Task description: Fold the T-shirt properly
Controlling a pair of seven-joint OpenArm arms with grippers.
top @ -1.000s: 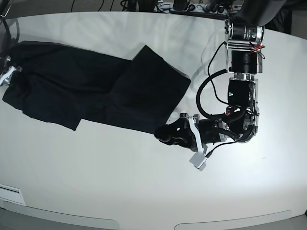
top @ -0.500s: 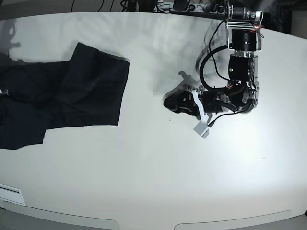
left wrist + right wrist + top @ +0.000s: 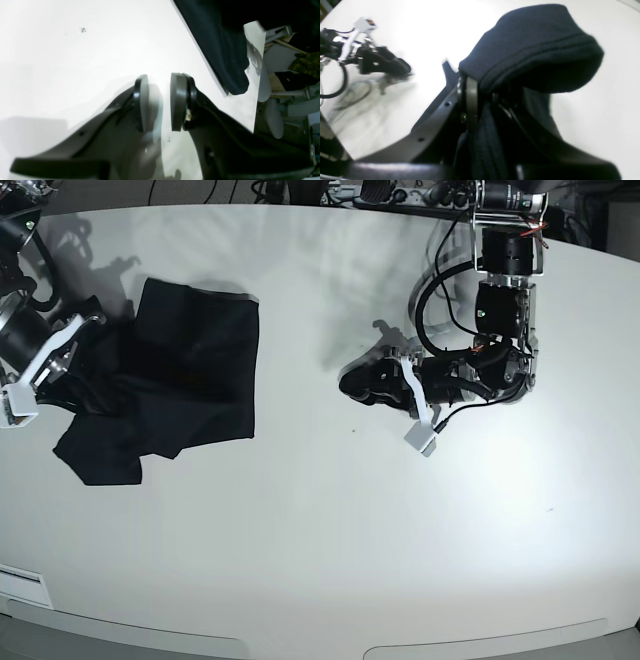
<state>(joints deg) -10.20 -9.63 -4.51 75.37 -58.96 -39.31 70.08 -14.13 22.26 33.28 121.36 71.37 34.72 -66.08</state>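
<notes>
The black T-shirt (image 3: 190, 370) lies bunched on the left part of the white table (image 3: 330, 520), with one edge lifted. My right gripper (image 3: 88, 328) is shut on that edge. In the right wrist view its fingers (image 3: 471, 100) pinch a fold of the T-shirt (image 3: 532, 42) that drapes over them. My left gripper (image 3: 350, 385) sits low over bare table, well right of the shirt. In the left wrist view the left gripper (image 3: 158, 100) is open by a narrow gap and empty, with the T-shirt (image 3: 220, 37) far ahead.
Cables and equipment (image 3: 400, 192) line the table's far edge. Chairs and clutter (image 3: 287, 75) stand beyond the table edge in the left wrist view. The left arm (image 3: 377, 62) shows across the table in the right wrist view. A white label (image 3: 22, 585) lies at the front left.
The T-shirt has slid left across the table and bunched up. My right arm has come into view at the left, holding it. My left gripper is clear of the shirt and has moved back.
</notes>
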